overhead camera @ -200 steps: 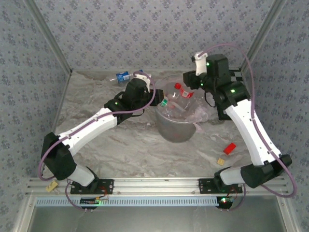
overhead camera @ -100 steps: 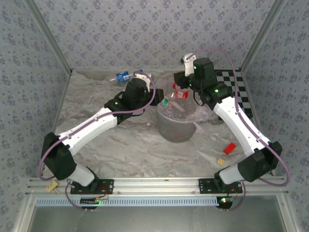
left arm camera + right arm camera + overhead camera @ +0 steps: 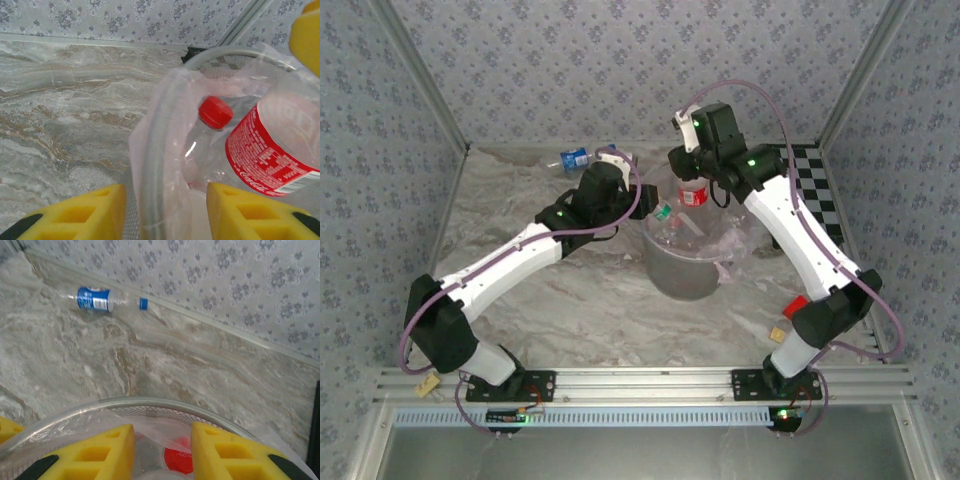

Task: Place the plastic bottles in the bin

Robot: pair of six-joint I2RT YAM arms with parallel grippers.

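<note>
While the right pincer (image 3: 160, 440) is hanging over the far rim of the bin (image 3: 685, 272), it is clamping narrowly on what appears to be the red-labelled bottle (image 3: 267, 150). That bottle is slanting down from its fingers into the bin's mouth and, by my reading, is not yet released. The left pincer (image 3: 164, 192) is standing partly apart astride the rim and liner on its own side, gripping no bottle; whether it is pressing the rim I cannot tell. Just ahead of the left pincer, inside the bin, a red-capped bottle (image 3: 215, 111) is lying, with a green-capped bottle (image 3: 662, 212) resting near it. Well beyond the right pincer, by the back wall, one blue-labelled bottle (image 3: 95, 298) is lying on the table (image 3: 570, 300), uncollected. Assessment: the work is nearing its end, with one drop and one retrieval remaining, as far as can be seen.
</note>
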